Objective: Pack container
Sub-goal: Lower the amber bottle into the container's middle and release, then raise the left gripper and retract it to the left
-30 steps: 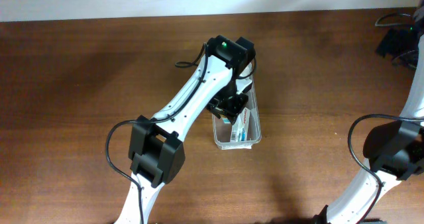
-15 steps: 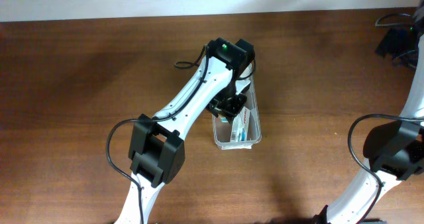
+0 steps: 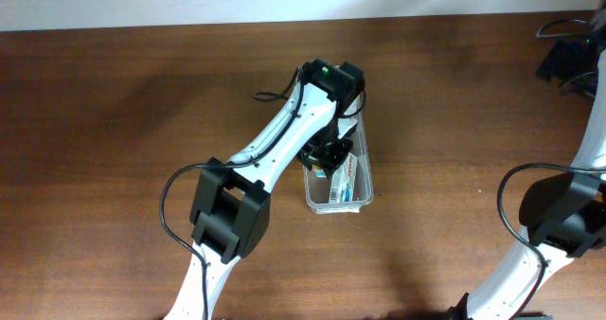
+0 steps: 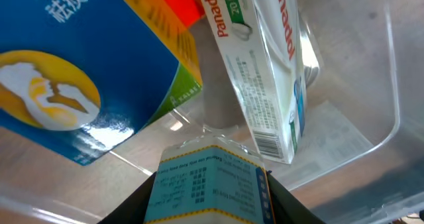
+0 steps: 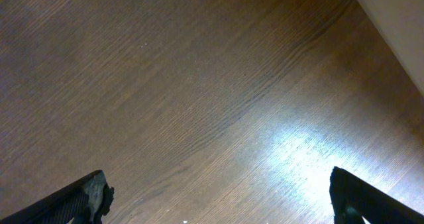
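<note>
Left claw (image 3: pixel 329 156) clenching small box (image 4: pixel 211 184) inside container (image 3: pixel 339 209); long axis running 12-to-6, free floor lying toward 6. Right claw (image 5: pixel 215 197) gaping, distant.

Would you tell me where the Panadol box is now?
In the left wrist view, the Panadol box sits inside the clear container, right of the blue box and beyond the light-blue box.

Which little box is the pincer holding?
The pale blue box with fine print, between the fingers of the left pincer. The dark blue box with a yellow circle and the white Panadol box are not gripped.
</note>
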You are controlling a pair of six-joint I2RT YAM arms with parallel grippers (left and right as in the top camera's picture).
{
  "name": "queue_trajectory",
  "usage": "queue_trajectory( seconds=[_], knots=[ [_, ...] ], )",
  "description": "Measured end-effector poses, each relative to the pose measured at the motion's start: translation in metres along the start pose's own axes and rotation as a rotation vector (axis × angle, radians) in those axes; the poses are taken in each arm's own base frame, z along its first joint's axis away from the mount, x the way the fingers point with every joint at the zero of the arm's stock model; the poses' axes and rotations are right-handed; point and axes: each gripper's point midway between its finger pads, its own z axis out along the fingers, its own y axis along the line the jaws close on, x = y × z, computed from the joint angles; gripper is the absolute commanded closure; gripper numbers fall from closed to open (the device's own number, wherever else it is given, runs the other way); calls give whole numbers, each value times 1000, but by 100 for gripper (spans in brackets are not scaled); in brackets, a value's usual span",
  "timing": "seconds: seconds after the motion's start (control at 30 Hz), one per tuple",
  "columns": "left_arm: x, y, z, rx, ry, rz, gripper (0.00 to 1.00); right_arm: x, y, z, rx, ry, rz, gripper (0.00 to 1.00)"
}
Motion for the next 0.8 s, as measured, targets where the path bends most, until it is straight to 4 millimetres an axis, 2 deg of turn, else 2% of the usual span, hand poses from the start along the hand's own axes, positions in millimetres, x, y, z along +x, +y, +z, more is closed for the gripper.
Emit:
queue_trajectory(
  seconds=[0.13,0.17,0.23,0.8],
  knots=[
    [2,1,4,0,11,-2,58,0,0,0,0,0,0,2],
    [2,0,4,0,14,-2,52,0,0,0,0,0,0,2],
    [3,1,4,0,15,-1,49,0,0,0,0,0,0,2],
    [3,2,4,-4,17,-5,50,0,0,0,0,0,1,2]
  ],
)
